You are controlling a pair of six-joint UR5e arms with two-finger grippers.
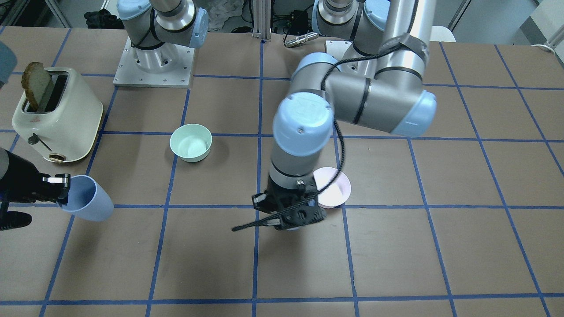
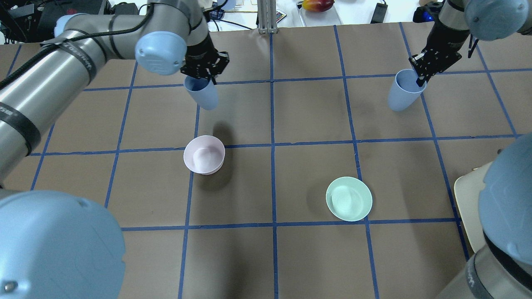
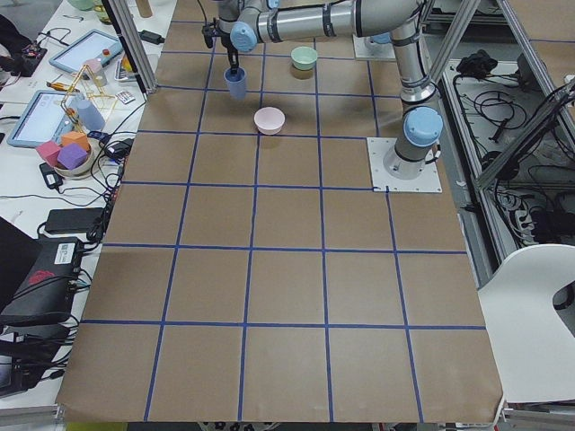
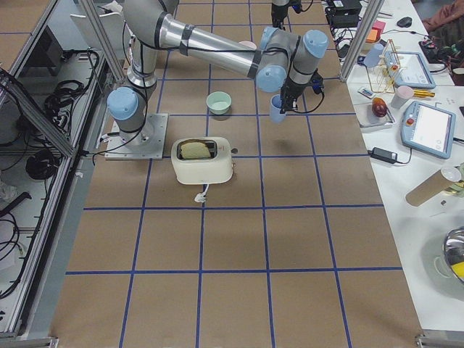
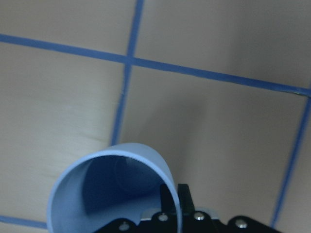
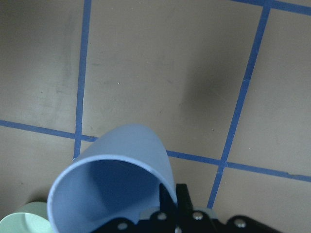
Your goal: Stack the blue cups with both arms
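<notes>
Rims up close: my left gripper (image 2: 203,75) is pinching the first blue cup (image 2: 202,94) by its wall, holding it tilted just beneath itself above the table (image 2: 311,120), and my right gripper (image 2: 419,75) is clamping the second blue cup (image 2: 401,96) likewise, well apart from the left.

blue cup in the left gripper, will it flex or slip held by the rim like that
Likely light: the blue cup hangs from a rim pinch by the left gripper alone. Its thin wall may flex slightly. The smooth plastic could slip or swing if jerked.
</notes>
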